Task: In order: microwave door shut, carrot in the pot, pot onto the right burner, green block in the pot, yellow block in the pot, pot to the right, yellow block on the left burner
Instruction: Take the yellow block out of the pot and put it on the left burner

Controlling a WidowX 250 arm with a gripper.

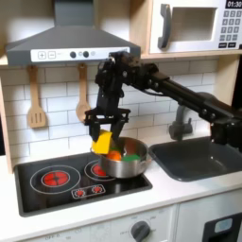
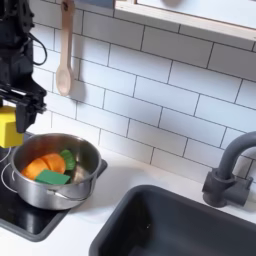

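One yellow block (image 1: 102, 143) | clamped in hand (image 1: 106, 135) | above pot (image 1: 126, 168) rim

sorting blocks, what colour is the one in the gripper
Bright yellow block, clearest in the first exterior view.

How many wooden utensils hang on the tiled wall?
2. In the first exterior view, a slotted spatula hangs at the left and a spoon beside it, nearer the robot arm. The arm may hide others.

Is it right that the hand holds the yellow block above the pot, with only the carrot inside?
Not quite. The hand does hold the yellow block above the pot, but the second exterior view shows the green block inside too, beside the carrot.
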